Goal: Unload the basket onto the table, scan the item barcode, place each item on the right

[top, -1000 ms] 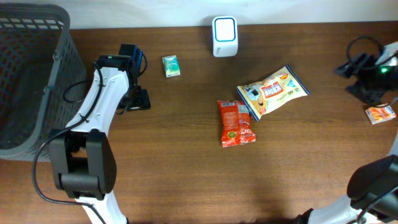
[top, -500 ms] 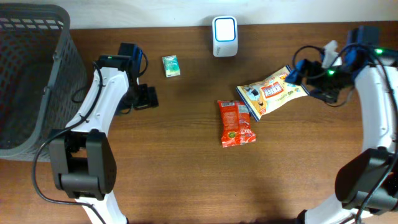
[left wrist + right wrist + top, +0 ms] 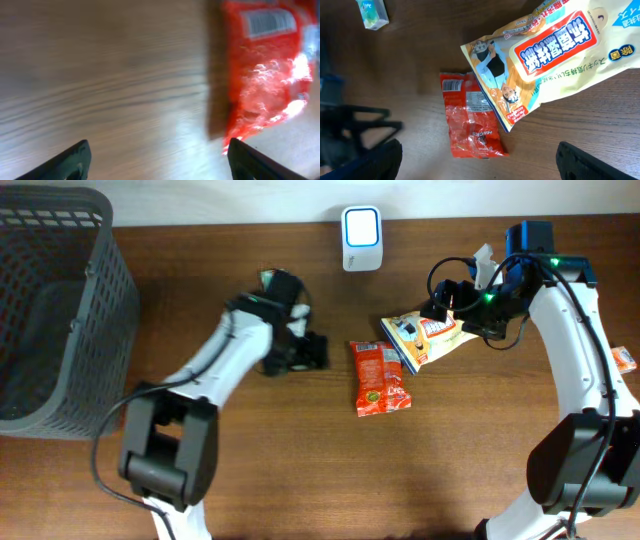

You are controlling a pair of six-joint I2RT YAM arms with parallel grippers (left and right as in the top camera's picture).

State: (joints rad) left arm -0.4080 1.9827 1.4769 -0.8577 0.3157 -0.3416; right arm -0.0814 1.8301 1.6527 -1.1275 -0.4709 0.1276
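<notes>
A red snack bag (image 3: 380,377) lies flat at the table's middle, with a white barcode (image 3: 267,22) near its top end. A yellow pack of wipes overlaps its upper right corner. The white scanner (image 3: 361,238) stands at the back edge. My left gripper (image 3: 315,352) hovers open just left of the red bag (image 3: 265,70), with bare wood between its fingers. My right gripper (image 3: 445,305) is open above the yellow pack (image 3: 555,55), holding nothing. The red bag (image 3: 472,120) also shows in the right wrist view.
A dark mesh basket (image 3: 50,310) fills the left end of the table. A small green packet (image 3: 371,12) lies at the back left, partly under my left arm. An orange packet (image 3: 626,360) sits at the right edge.
The left arm has swung right, from near the green packet to beside the red bag. The right arm has come in from the far right to above the yellow pack.
</notes>
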